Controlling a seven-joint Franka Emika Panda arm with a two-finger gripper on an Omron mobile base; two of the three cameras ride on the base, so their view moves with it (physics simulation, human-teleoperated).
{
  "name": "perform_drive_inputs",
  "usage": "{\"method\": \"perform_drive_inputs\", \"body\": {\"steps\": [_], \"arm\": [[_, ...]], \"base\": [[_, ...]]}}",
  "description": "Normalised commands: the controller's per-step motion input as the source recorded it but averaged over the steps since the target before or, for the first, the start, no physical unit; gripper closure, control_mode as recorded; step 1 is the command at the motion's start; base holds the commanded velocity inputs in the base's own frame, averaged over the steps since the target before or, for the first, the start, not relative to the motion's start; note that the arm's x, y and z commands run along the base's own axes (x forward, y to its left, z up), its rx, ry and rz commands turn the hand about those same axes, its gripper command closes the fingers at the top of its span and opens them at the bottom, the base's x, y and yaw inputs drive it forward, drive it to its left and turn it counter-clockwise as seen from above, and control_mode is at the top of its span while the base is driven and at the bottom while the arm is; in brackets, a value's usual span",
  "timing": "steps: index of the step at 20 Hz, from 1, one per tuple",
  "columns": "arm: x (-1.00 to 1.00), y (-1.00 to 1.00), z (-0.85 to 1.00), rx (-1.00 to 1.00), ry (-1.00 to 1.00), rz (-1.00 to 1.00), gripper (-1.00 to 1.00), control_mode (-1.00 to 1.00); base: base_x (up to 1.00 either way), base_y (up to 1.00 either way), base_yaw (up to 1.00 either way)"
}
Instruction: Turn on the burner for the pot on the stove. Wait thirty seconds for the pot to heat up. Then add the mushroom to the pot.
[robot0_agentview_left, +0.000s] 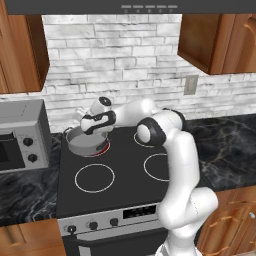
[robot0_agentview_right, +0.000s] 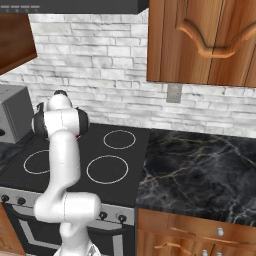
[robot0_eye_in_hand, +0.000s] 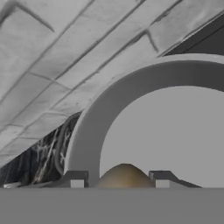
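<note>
Claw (robot0_agentview_left: 81, 121) hangs over the pot (robot0_agentview_left: 86, 141) in the left base view, at the end of the white arm that reaches leftward across the stove (robot0_agentview_left: 115, 197). The pot sits at the rear left of the black glass, on the burner (robot0_agentview_left: 102, 149), whose rim shows red at the pot's base. Three plain white rings mark the rest of the cooktop. A grey box oven (robot0_agentview_left: 21, 135) stands on the dark marble surface (robot0_agentview_left: 227, 145) to the left of the stove, close to the pot. Black knobs line the silver front panel below.

From the right base view, the arm's white elbow stands in front of the rear left of the stove (robot0_agentview_right: 100, 187), with a sliver of red just beside its dark joint. Three white rings lie bare on the glass, and the marble surface (robot0_agentview_right: 200, 175) stretches to the right.

Looking along the hand, the two fingertips (robot0_eye_in_hand: 77, 179) stand apart with the mushroom (robot0_eye_in_hand: 125, 176) between them, its beige cap rounded; the claw grasps it. Beyond lies the pot's (robot0_eye_in_hand: 94, 127) grey wall and pale floor, directly under the mushroom, and a side handle shows at its left.
</note>
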Motion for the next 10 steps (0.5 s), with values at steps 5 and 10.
{"method": "perform_drive_inputs", "body": {"steps": [5, 10], "arm": [[0.02, 0.0, -0.31, 0.0, 0.01, 0.0, 1.0, -1.0], [0.02, -0.03, -0.17, 0.0, 0.0, 0.0, 1.0, -1.0]], "base": [[0.0, 0.0, 0.0], [0.0, 0.0, 0.0]]}}
